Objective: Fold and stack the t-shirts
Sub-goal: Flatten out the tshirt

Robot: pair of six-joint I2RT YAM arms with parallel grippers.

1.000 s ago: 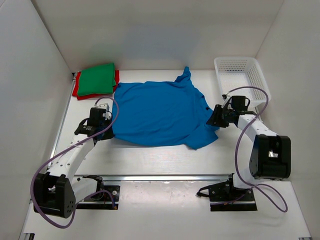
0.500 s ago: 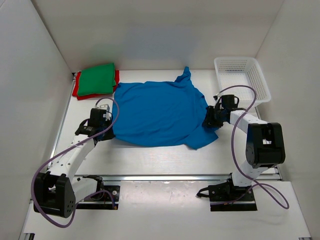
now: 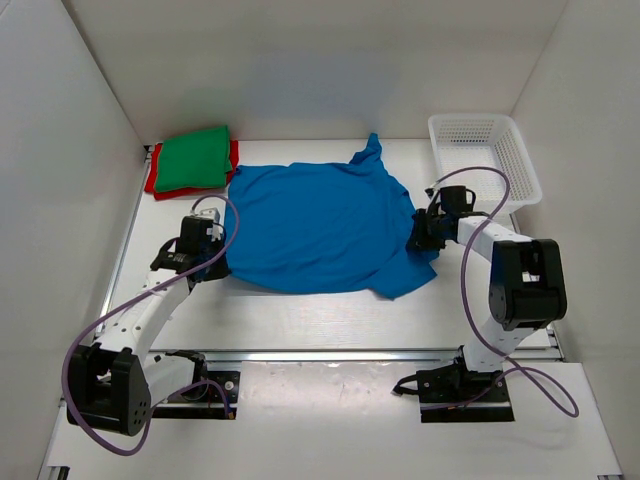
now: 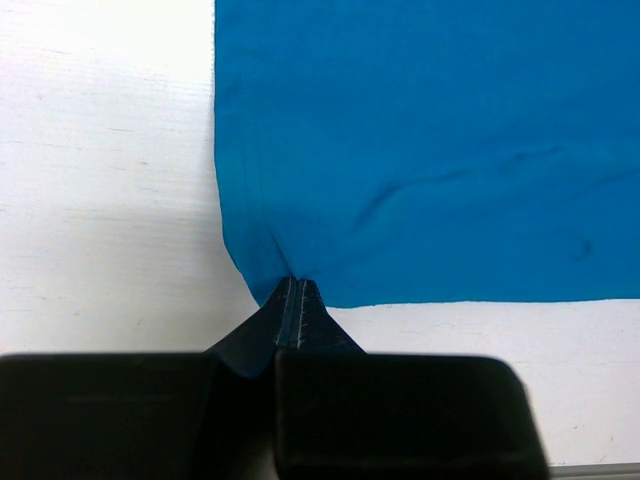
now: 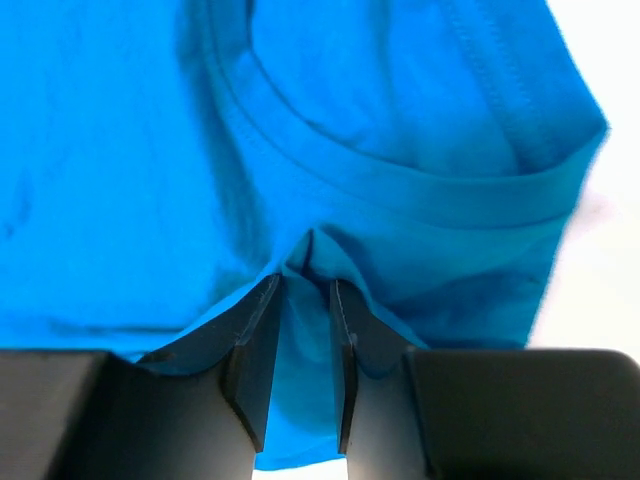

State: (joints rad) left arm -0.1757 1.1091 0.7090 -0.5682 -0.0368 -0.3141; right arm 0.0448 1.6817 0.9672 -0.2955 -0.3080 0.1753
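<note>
The bright blue t-shirt [image 3: 310, 225] lies spread flat in the middle of the table. My left gripper [image 3: 214, 262] is shut on its near left hem corner, with the jaws closed together in the left wrist view [image 4: 298, 285]. My right gripper [image 3: 418, 240] is at the shirt's right edge by the collar. In the right wrist view [image 5: 305, 280] its jaws stand narrowly apart with a raised fold of blue cloth [image 5: 300, 120] between them. The green t-shirt [image 3: 195, 158] lies folded on top of the folded red t-shirt [image 3: 153, 182] at the back left.
A white plastic mesh basket [image 3: 522, 165] stands at the back right, just behind my right arm. White walls close in the table at the left, back and right. A metal rail [image 3: 330, 352] runs along the near edge.
My right gripper has moved left onto the shirt's right edge and is closing on a fold of cloth there. The left arm and the shirt have not visibly moved.
</note>
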